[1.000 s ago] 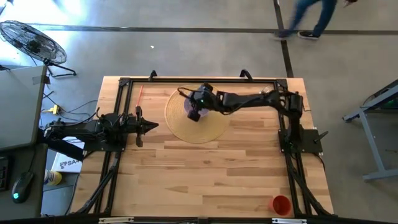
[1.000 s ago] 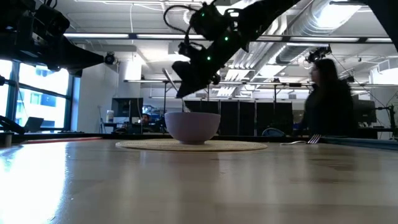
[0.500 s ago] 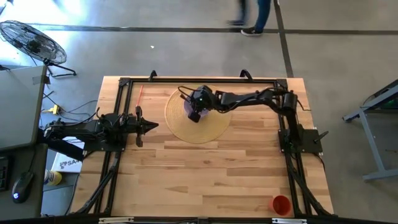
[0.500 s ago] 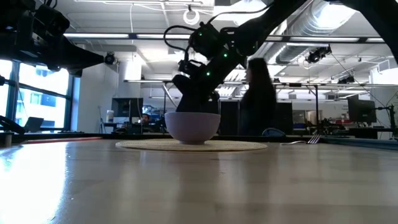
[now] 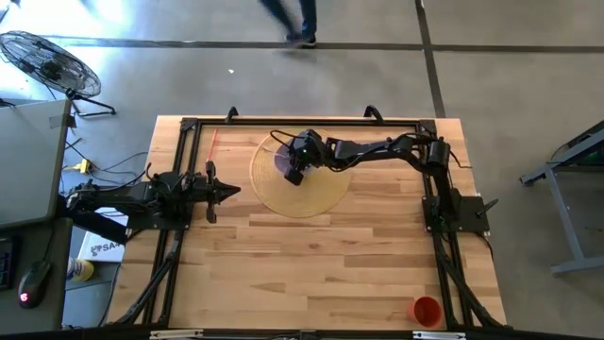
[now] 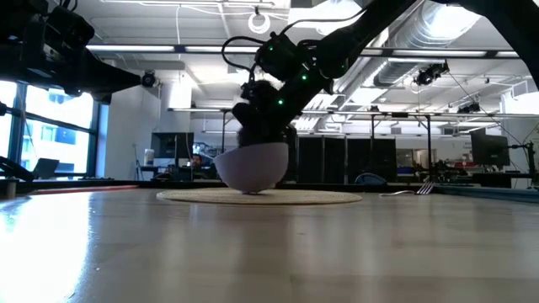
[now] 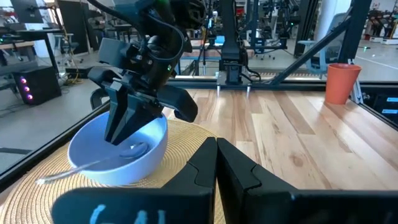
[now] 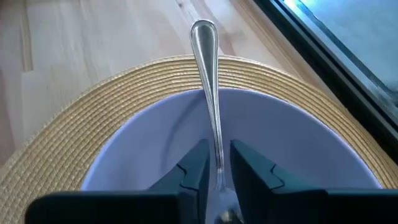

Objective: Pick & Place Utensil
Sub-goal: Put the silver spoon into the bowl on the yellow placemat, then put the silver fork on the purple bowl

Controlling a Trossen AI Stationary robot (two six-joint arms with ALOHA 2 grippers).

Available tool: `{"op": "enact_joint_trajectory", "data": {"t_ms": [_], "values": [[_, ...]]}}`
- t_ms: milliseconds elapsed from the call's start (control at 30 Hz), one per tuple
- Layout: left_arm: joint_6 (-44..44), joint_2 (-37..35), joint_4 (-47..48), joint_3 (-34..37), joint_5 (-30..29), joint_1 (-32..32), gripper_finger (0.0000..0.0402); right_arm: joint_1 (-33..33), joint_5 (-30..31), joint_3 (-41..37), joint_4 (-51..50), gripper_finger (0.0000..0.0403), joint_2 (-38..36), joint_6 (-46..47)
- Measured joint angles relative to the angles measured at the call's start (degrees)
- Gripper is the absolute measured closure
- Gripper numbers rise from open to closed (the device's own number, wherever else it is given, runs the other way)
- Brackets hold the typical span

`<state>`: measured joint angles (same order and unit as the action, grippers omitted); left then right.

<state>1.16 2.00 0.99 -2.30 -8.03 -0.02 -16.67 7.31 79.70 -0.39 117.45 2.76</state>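
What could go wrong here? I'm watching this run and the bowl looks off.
The bowl sits tilted on the woven mat, with the right pincer inside it, so it may tip further. The spoon leans over the rim, fingers beside its handle; it could slide out onto the mat.

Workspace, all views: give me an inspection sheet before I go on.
Surface: wooden table, black frame rails along its edges.
Job's things: lavender bowl on round woven mat, tilted in the low view; spoon lies in it, handle out over the rim.
Clutter: orange cup at a table corner.
Grippers: right gripper inside the bowl, fingers either side of the spoon; left gripper waits at the left edge, shut.
Cables: loop at the right wrist.
Surroundings: floor fan; a person's legs passing.
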Motion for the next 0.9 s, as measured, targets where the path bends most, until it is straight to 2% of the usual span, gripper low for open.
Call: {"op": "enact_joint_trajectory", "data": {"t_ms": [533, 733, 900], "values": [[0.0, 0.0, 0.0, 0.0, 0.0, 0.0, 0.0401, 0.0, 0.3, 0.0, -2.0, 0.032, -0.7, 0.0], [0.0, 0.0, 0.0, 0.0, 0.0, 0.0, 0.0401, -0.2, 2.6, 0.0, -12.7, 0.032, -8.0, -1.6], [0.0, 0.0, 0.0, 0.0, 0.0, 0.0, 0.0401, -1.4, 10.1, 0.0, -27.1, 0.032, -15.5, -1.7]]}}
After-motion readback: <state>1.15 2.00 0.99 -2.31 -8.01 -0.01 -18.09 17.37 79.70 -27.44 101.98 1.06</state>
